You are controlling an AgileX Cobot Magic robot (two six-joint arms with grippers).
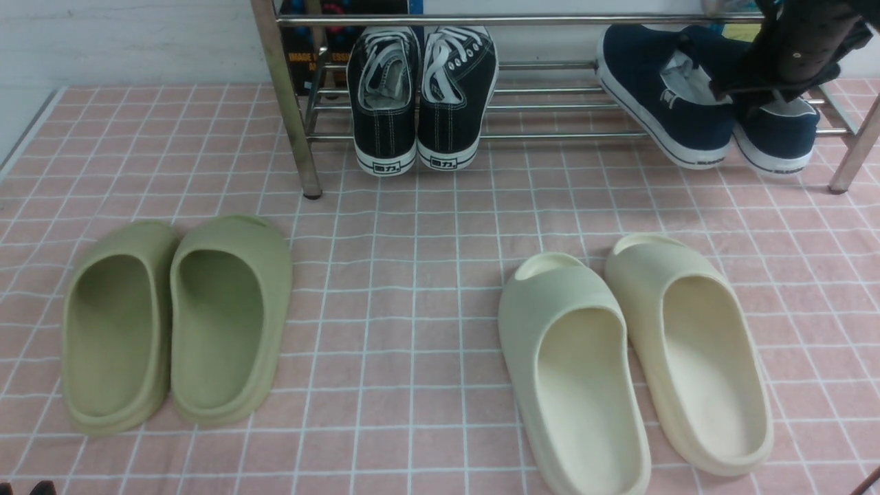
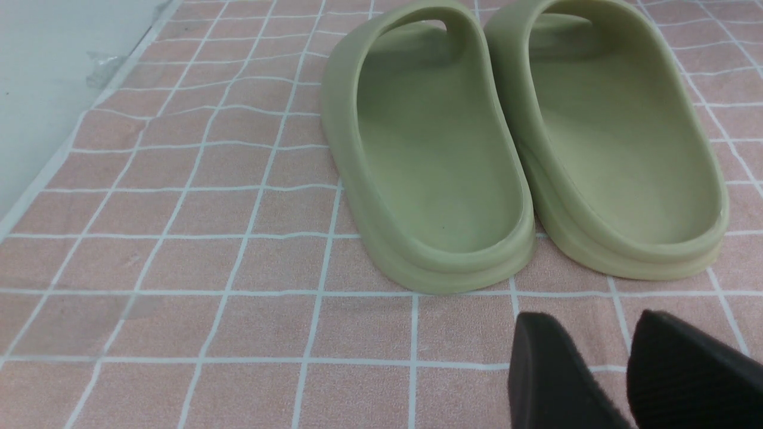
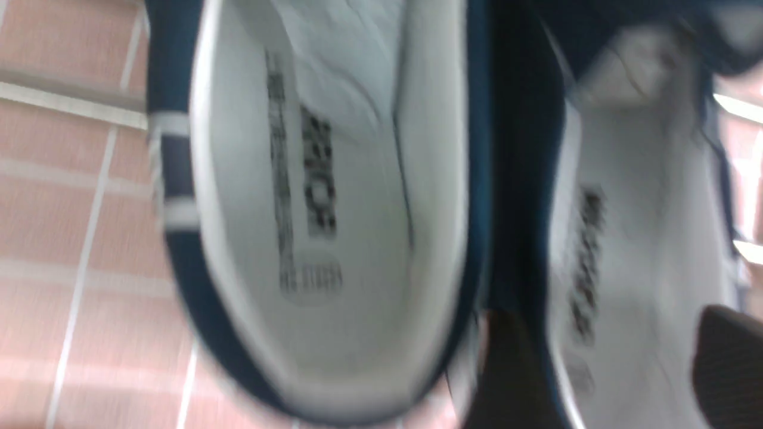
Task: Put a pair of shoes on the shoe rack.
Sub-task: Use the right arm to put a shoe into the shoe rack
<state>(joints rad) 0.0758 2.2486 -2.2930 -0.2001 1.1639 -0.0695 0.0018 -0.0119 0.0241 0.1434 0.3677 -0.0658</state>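
Observation:
The two navy slip-on shoes [image 1: 660, 103] rest side by side on the lower bars of the silver shoe rack [image 1: 550, 135], at its right end, heels toward me. My right gripper [image 1: 753, 96] reaches down onto them from above. In the blurred right wrist view its jaws [image 3: 614, 363] stand wide apart. One finger [image 3: 503, 369] is in the gap between the shoes and the other [image 3: 730, 357] is at the right-hand shoe's outer right edge. My left gripper [image 2: 614, 357] hovers low over the cloth, empty, its fingertips a narrow gap apart.
Black lace-up sneakers [image 1: 419, 96] sit on the rack's left part. Green foam slides [image 1: 179, 323] lie front left, just ahead of the left gripper [image 2: 518, 137]. Cream slides [image 1: 632, 357] lie front right. A pink checked cloth [image 1: 412, 275] covers the table.

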